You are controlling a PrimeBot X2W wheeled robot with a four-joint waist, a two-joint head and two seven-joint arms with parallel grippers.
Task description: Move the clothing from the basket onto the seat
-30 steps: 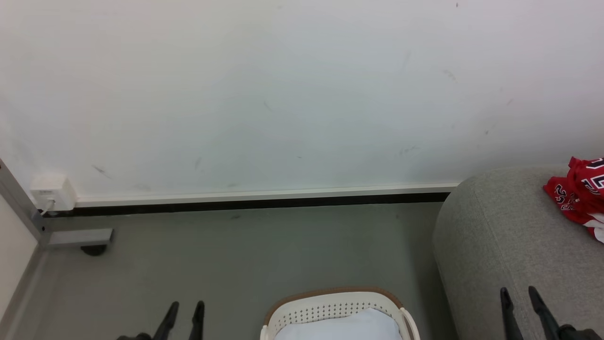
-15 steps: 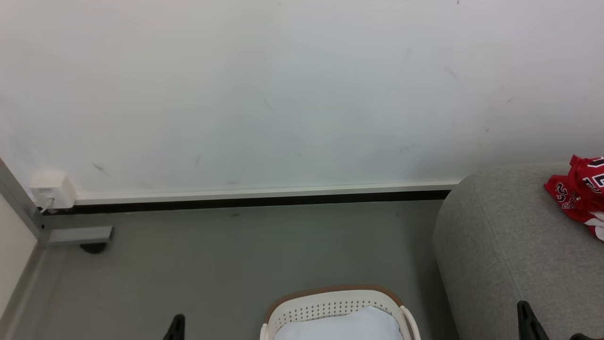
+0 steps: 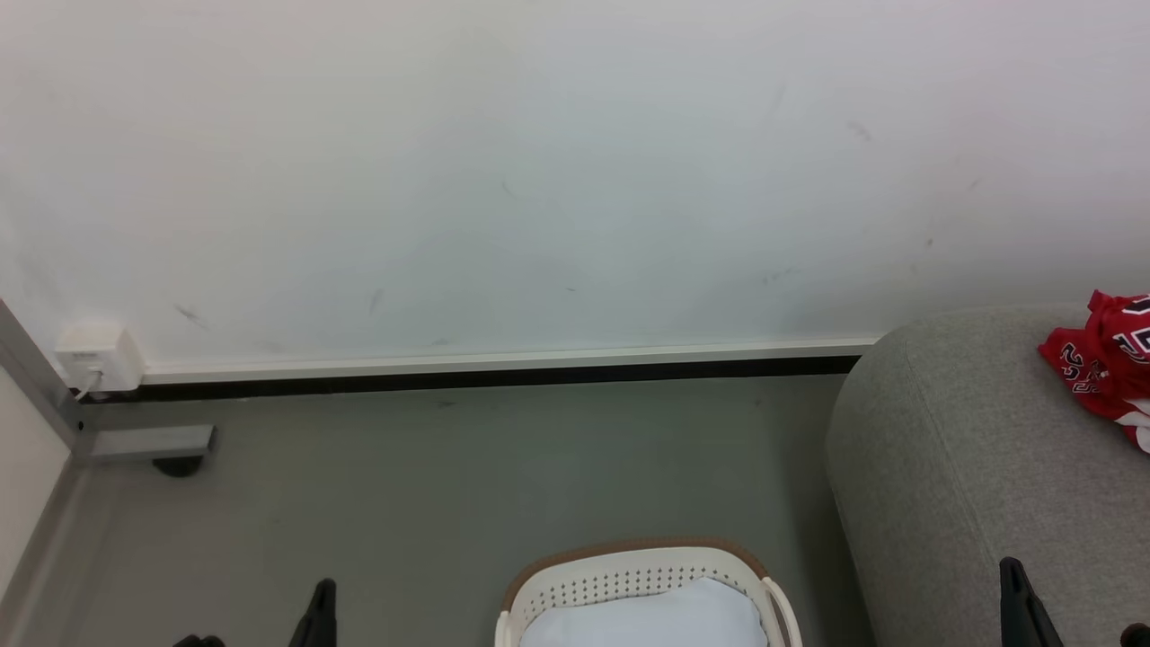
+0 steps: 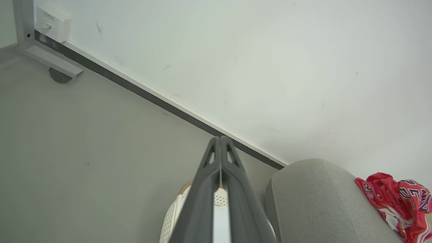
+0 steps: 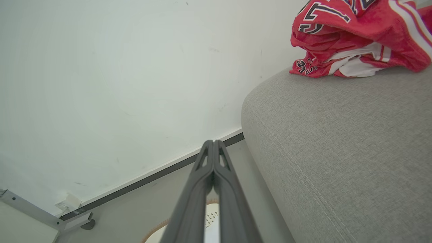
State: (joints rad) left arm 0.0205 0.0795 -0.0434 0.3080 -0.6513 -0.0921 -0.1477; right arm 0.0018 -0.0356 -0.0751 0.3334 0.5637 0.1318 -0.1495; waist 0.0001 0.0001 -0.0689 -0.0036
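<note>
The red jersey, the clothing, lies crumpled on the grey sofa seat at the right edge of the head view; the clothing also lies on the seat in the right wrist view, and the clothing on the seat in the left wrist view. The white basket with a brown rim stands on the floor at bottom centre, holding a pale blue-white cloth. My left gripper is low at the left, shut and empty, fingertips pressed together in its wrist view. My right gripper hangs over the seat's front, shut and empty.
A white wall with a dark baseboard runs behind. A grey metal frame foot and a white socket box sit at the left. Grey floor lies between the frame and the seat.
Both grippers have shut, from two spread fingers each to one closed tip. Both have dropped lower in the head view. The scene has shifted slightly as the camera moved.
</note>
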